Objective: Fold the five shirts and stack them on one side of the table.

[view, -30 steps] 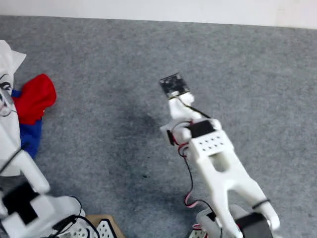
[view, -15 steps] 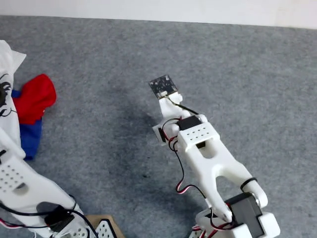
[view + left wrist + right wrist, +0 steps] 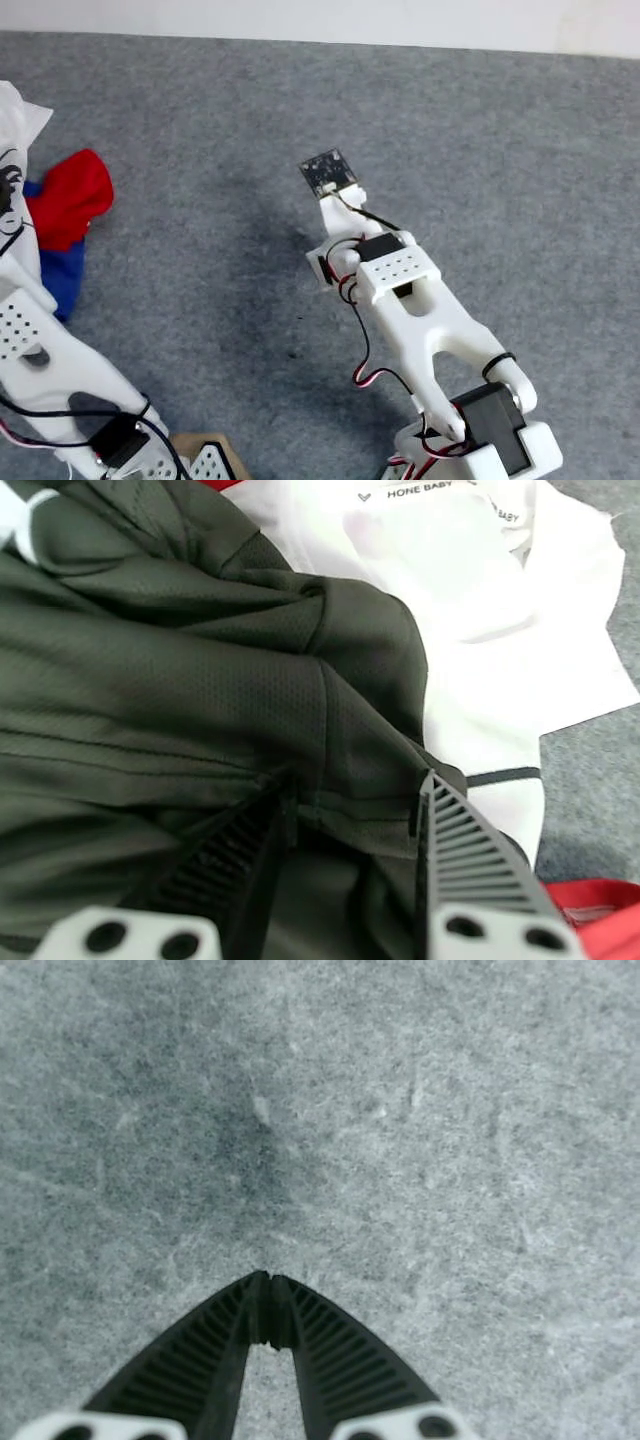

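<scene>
Between the left tool's (image 3: 355,790) parted fingers, a fold of one dark shirt (image 3: 150,680), one white shirt (image 3: 470,600) just beyond, one red shirt (image 3: 600,915) near one finger, right tool (image 3: 270,1285) pinched together above grey tabletop (image 3: 400,1110).

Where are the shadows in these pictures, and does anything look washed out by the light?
High view: a soft shadow lies on the grey table beside the right arm. Right wrist view: a dim patch darkens the table ahead of the right gripper. Left wrist view: the white shirt glares bright; the dark shirt holds deep creases.
</scene>
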